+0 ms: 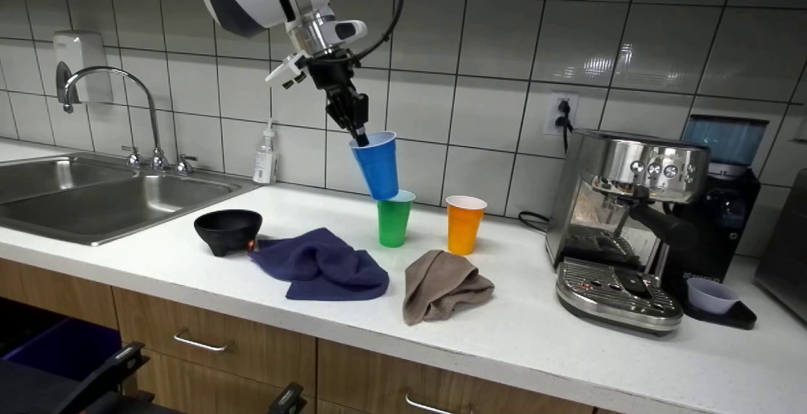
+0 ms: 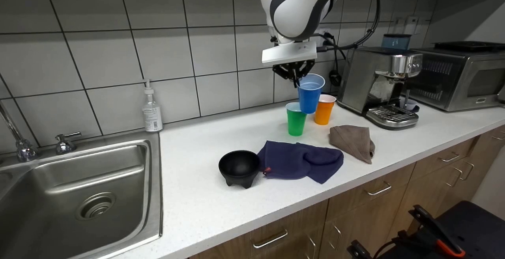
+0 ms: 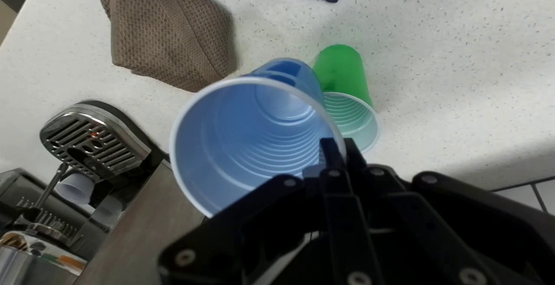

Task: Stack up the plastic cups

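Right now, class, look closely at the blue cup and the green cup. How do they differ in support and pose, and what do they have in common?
Support: the blue cup is held by its rim in the gripper, while the green cup stands on the counter.
Pose: the blue cup is tilted; the green cup is upright.
Shared: both taper towards the base and are paler inside than outside.
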You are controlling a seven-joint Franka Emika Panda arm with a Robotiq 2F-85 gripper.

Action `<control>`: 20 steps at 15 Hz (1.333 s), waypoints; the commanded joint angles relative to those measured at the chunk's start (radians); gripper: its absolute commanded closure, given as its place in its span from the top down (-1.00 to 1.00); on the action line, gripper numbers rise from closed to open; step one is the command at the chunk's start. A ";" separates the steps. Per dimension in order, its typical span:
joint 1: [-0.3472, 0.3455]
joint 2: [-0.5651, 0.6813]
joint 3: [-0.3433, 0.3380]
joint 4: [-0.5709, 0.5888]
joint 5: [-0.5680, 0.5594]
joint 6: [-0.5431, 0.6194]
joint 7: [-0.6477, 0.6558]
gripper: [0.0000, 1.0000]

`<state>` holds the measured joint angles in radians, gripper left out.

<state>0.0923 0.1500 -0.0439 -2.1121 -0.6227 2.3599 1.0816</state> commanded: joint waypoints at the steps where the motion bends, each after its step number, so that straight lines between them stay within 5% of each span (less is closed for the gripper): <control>1: 0.002 0.041 -0.005 0.060 -0.035 -0.023 0.035 -0.98; 20: 0.026 0.151 -0.043 0.203 -0.033 -0.028 0.028 -0.98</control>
<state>0.1027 0.2785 -0.0760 -1.9515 -0.6321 2.3590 1.0916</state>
